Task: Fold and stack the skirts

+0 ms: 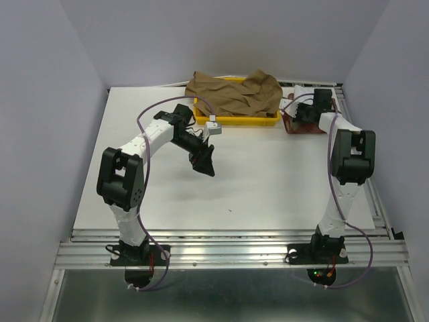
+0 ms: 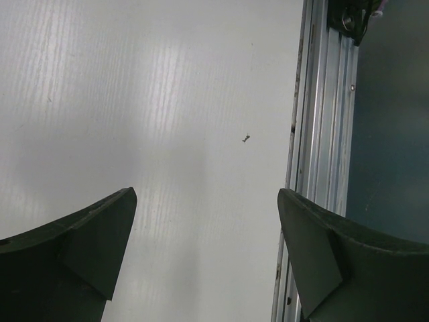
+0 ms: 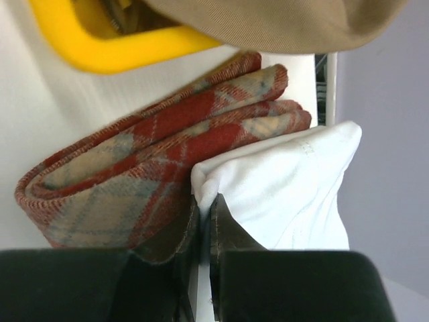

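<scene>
The tan-brown skirt [image 1: 234,94] lies crumpled over the yellow tray [image 1: 236,121] at the back of the table. To its right, the red-and-beige checked skirt [image 3: 134,161] lies folded on the table, with the white skirt [image 3: 288,181] bunched against it. My right gripper [image 3: 204,201] is shut on a pinched fold at the white skirt's edge, right beside the checked one. In the top view this gripper [image 1: 305,111] sits over the checked skirt [image 1: 295,126]. My left gripper [image 2: 206,201] hangs open over bare table, nothing between its fingers; the top view shows it [image 1: 204,161] mid-table.
The yellow tray's rim [image 3: 120,50] is just beyond the checked skirt, with the tan skirt [image 3: 281,20] draped over it. The table's right edge and wall are close to the white skirt. An aluminium rail [image 2: 322,134] borders the table's near edge.
</scene>
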